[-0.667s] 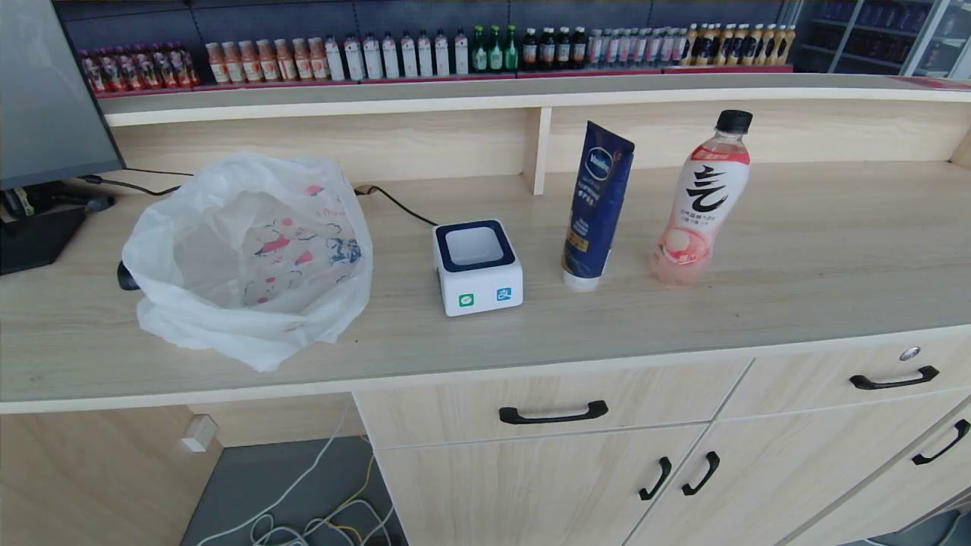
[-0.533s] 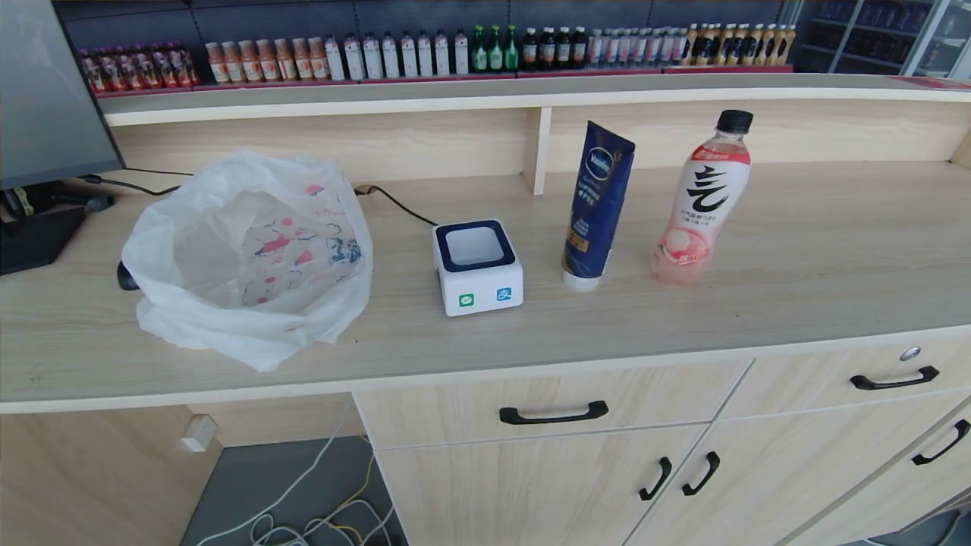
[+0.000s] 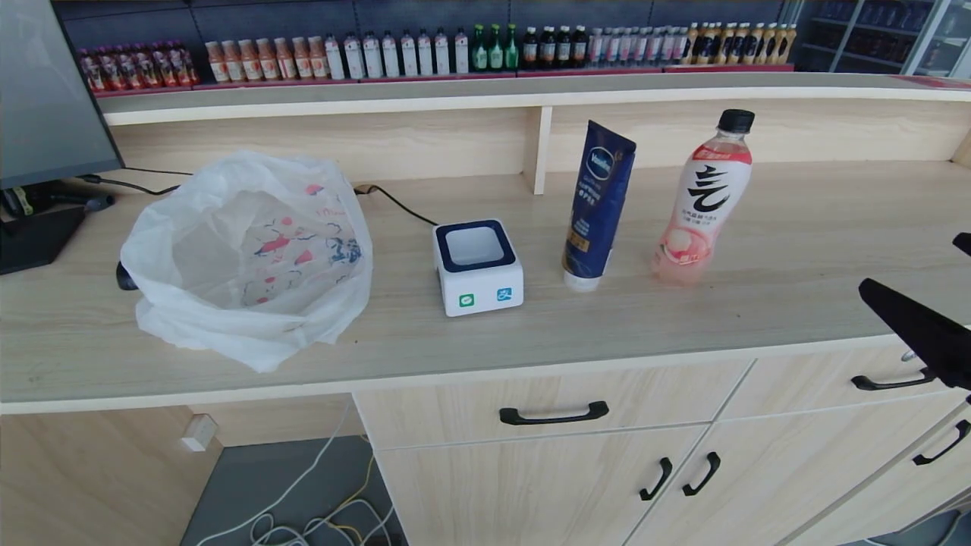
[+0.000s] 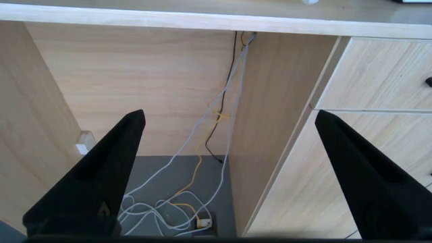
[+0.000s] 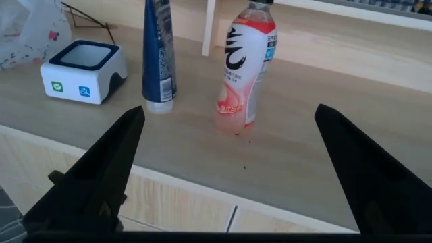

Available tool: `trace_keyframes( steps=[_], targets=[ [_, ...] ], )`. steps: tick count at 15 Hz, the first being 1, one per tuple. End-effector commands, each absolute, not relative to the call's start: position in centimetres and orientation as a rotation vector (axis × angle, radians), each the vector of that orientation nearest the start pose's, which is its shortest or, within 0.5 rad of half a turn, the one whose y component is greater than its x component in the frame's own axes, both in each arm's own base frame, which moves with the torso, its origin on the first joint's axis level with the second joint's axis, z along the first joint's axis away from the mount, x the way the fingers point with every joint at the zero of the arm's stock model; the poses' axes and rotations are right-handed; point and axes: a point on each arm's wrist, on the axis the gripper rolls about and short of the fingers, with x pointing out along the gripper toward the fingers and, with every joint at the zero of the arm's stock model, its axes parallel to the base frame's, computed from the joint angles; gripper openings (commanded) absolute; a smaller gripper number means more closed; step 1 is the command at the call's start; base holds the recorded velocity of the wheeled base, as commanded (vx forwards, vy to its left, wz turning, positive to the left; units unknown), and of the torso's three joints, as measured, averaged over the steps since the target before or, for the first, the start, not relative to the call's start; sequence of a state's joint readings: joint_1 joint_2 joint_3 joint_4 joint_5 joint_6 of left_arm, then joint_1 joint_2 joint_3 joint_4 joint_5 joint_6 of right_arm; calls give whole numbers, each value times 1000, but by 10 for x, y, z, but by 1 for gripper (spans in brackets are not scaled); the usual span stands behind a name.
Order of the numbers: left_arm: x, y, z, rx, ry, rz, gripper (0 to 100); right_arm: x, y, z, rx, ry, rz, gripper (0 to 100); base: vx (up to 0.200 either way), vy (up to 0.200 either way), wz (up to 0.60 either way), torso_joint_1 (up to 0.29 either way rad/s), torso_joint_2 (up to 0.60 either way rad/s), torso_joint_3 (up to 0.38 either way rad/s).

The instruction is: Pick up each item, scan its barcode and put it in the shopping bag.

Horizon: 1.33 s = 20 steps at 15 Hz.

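On the wooden counter (image 3: 796,288), a white shopping bag (image 3: 243,258) stands open at the left. A white scanner (image 3: 476,265) with a dark-rimmed window sits in the middle. Right of it stand a dark blue tube (image 3: 597,205) and a pink drink bottle (image 3: 702,201), both upright. My right gripper (image 3: 910,264) hangs open at the counter's right front edge, apart from the bottle. The right wrist view has the tube (image 5: 158,54), bottle (image 5: 244,67) and scanner (image 5: 82,71) ahead of the open right gripper (image 5: 229,115). My left gripper (image 4: 229,118) is open below the counter, holding nothing.
A dark monitor (image 3: 45,91) and black stand sit at the far left, with a cable (image 3: 394,203) running to the scanner. An upright divider (image 3: 537,148) rises behind the tube. Drawers with black handles (image 3: 554,413) lie below. Loose cables (image 4: 182,202) lie on the floor.
My right gripper has come into the head view at the right edge, by the counter's front. The items on the counter have not moved.
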State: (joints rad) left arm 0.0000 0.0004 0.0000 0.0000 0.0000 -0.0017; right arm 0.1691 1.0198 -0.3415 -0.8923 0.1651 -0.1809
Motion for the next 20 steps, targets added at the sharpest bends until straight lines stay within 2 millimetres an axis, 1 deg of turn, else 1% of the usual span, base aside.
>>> trace_keyframes(
  steps=[1,3,5,6,9,12,14,15,16,17,18,20],
  targets=[
    [-23,0,75,-2,0,-2,100,147,34,216,-181,-159,347,100,0,0,0,0,0,0],
    [-23,0,75,-2,0,0,100,153,42,212,-187,-132,371,100,0,0,0,0,0,0],
    [-23,0,75,-2,0,0,100,160,47,215,-183,-132,390,100,0,0,0,0,0,0],
    [-23,0,75,-2,0,0,100,167,52,213,-182,-114,413,100,0,0,0,0,0,0],
    [-23,0,75,-2,0,-2,100,187,70,216,-186,-107,471,100,0,0,0,0,0,0],
    [-23,0,75,-2,0,0,100,197,87,215,-174,-106,454,100,0,0,0,0,0,0],
    [-23,0,75,-2,0,-2,100,202,94,212,-175,-94,465,100,0,0,0,0,0,0],
    [-23,0,75,-2,0,0,100,209,102,214,-164,-100,484,100,0,0,0,0,0,0],
    [-23,0,75,-2,0,-2,100,215,111,220,-116,-106,499,100,0,0,0,0,0,0],
    [-23,0,75,-2,0,0,100,218,116,223,-91,-110,493,100,0,0,0,0,0,0],
    [-23,0,75,-3,0,0,100,223,125,225,-63,-111,486,100,0,0,0,0,0,0],
    [-23,0,75,-2,0,0,100,229,134,223,-57,-101,501,100,0,0,0,0,0,0]
  ],
)
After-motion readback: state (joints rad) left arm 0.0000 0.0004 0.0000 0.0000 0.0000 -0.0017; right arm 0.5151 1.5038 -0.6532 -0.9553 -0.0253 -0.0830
